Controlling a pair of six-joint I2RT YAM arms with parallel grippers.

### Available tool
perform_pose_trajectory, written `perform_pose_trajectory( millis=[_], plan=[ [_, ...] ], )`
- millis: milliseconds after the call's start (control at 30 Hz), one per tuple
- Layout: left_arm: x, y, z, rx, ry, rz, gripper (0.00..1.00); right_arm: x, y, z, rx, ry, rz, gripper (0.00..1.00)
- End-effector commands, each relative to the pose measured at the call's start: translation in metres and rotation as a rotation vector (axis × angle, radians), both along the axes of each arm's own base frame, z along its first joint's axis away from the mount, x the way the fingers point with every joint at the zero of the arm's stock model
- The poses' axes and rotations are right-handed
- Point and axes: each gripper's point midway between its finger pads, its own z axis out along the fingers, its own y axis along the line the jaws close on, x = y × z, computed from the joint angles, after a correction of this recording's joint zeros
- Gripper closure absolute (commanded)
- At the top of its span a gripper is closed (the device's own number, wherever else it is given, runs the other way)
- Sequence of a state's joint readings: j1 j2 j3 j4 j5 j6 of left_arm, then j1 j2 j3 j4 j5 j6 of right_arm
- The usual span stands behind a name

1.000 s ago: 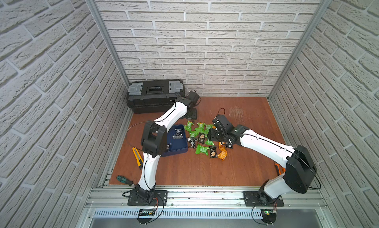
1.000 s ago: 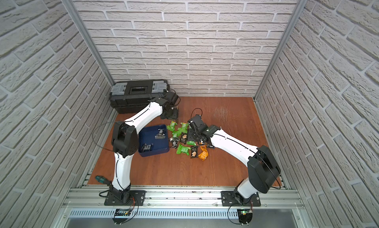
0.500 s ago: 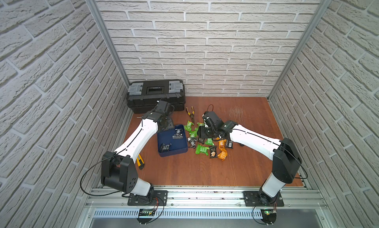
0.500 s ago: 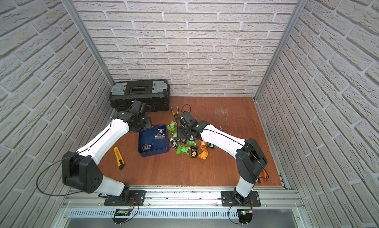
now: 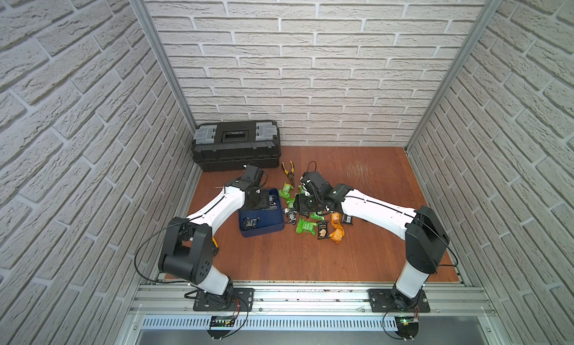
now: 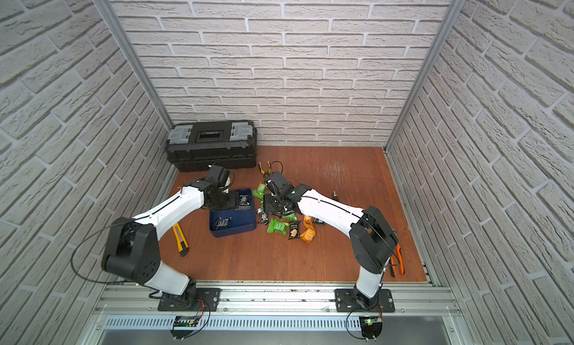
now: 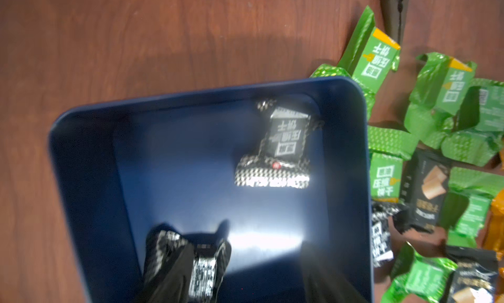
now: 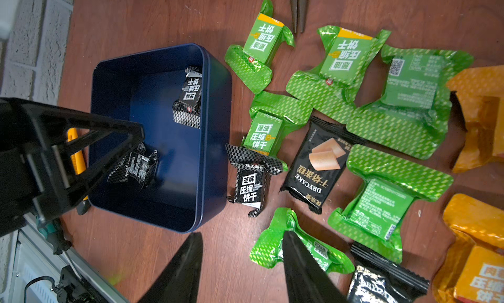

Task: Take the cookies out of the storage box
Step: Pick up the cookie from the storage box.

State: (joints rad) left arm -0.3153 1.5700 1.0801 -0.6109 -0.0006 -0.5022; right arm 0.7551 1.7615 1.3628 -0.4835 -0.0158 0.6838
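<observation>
Where cookies [image 8: 398, 97] lie beside the storage box [image 8: 215, 140], one reads DRYCAKE.

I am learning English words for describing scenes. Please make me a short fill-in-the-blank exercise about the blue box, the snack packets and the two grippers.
1. The navy storage box holds ___ cookie packets.
2. Both of those packets are ___ in colour.
3. The left gripper hangs over the ___.
4. The right gripper has its jaws ___, close to a green packet.

Missing words: two; black; storage box; open.
</observation>
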Motion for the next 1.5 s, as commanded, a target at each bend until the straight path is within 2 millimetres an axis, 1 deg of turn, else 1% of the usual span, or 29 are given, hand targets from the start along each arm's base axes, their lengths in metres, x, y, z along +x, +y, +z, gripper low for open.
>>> perform_pose_trajectory(
  millis=[0,100,167,267,467,600,700,800,1000,1133,1233,1367,1467],
  plan=[
    [0.029,-0.016,0.004,-0.023,-0.078,-0.080,0.31,-0.001,-0.003,0.017,0.022,-0.045,-0.011,0.47],
    [0.040,-0.018,-0.006,-0.018,-0.054,-0.093,0.29,-0.002,-0.004,0.017,0.016,-0.043,-0.011,0.48],
    [0.045,-0.016,-0.011,-0.006,-0.044,-0.086,0.27,-0.002,-0.004,0.018,0.015,-0.046,-0.013,0.47],
    [0.051,-0.015,-0.020,-0.004,-0.031,-0.081,0.26,-0.001,-0.005,0.019,0.014,-0.048,-0.015,0.47],
    [0.052,-0.018,-0.036,-0.001,0.007,-0.092,0.26,-0.002,-0.007,0.020,0.006,-0.051,-0.014,0.48],
    [0.056,-0.024,-0.040,-0.017,0.008,-0.103,0.27,-0.001,-0.005,0.019,0.009,-0.049,-0.016,0.47],
    [0.058,-0.024,-0.043,0.019,0.016,-0.121,0.28,-0.001,-0.004,0.018,0.014,-0.047,-0.017,0.47],
    [0.059,-0.020,-0.049,0.067,0.035,-0.132,0.32,-0.001,-0.004,0.019,0.015,-0.048,-0.016,0.47],
    [0.062,-0.015,-0.054,0.165,0.066,-0.152,0.41,-0.001,-0.005,0.019,0.016,-0.046,-0.017,0.47],
    [0.062,-0.013,-0.057,0.192,0.080,-0.133,0.46,-0.001,-0.003,0.020,0.022,-0.048,-0.016,0.47],
    [0.059,-0.009,-0.059,0.207,0.093,-0.098,0.54,0.000,-0.002,0.021,0.024,-0.050,-0.015,0.48],
    [0.057,-0.007,-0.060,0.203,0.087,-0.060,0.56,0.001,-0.001,0.023,0.022,-0.051,-0.010,0.47],
    [0.054,-0.006,-0.064,0.215,0.099,-0.051,0.62,0.001,0.000,0.023,0.025,-0.052,-0.008,0.47]
  ],
)
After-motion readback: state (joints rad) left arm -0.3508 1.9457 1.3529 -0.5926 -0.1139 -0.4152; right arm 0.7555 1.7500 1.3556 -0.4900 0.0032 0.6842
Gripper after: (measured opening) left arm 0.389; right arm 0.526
